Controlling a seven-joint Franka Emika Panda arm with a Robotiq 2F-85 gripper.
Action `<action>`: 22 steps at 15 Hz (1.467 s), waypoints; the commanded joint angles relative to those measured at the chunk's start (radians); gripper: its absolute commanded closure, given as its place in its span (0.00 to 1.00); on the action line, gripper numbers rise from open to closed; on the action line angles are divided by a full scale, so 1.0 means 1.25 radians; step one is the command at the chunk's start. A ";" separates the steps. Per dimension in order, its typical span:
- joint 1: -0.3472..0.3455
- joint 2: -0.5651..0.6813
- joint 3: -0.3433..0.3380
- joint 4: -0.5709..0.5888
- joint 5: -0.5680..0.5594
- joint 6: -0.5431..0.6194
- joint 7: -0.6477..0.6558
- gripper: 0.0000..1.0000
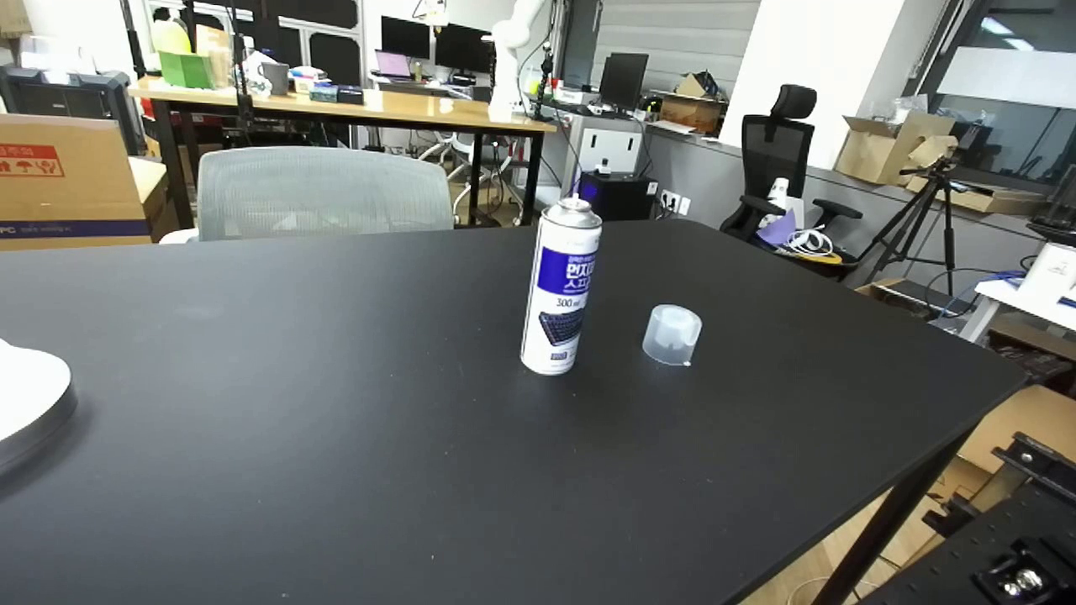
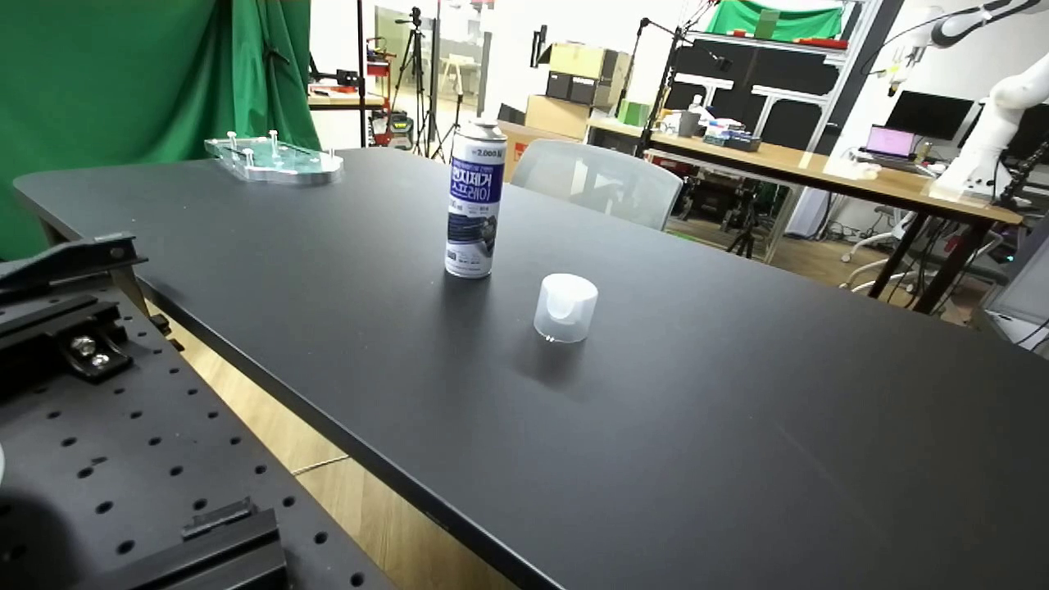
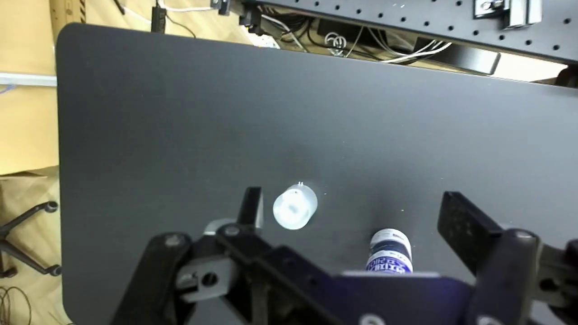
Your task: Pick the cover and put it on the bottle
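Observation:
The cover (image 3: 294, 206), a small translucent cap, stands on the dark table in the wrist view, a little apart from the bottle. It also shows in both exterior views (image 1: 672, 334) (image 2: 566, 308). The bottle (image 1: 561, 290), a white spray can with a blue label, stands upright beside it and shows in an exterior view (image 2: 475, 201). In the wrist view the bottle (image 3: 390, 250) is partly hidden behind my gripper's body. My gripper (image 3: 352, 198) is open and empty, above the table. The cover appears nearer the left finger in that view. The gripper is out of both exterior views.
The black table (image 1: 336, 420) bears the cover and the bottle. A clear plate with posts (image 2: 274, 160) lies at a far end of the table. A grey chair back (image 1: 324, 193) stands behind the table. A perforated black mounting plate (image 2: 164, 459) runs along one table edge.

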 commanded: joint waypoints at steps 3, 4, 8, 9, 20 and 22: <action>-0.005 0.117 -0.132 -0.006 -0.027 0.162 -0.166 0.00; -0.001 0.136 -0.158 -0.007 -0.016 0.189 -0.220 0.00; -0.017 0.159 -0.179 -0.012 -0.017 0.218 -0.274 0.00; -0.019 0.168 -0.189 -0.011 -0.016 0.228 -0.289 0.00; -0.077 0.305 -0.222 -0.010 0.068 0.472 -0.192 0.00; -0.089 0.367 -0.231 0.006 0.069 0.512 -0.207 0.00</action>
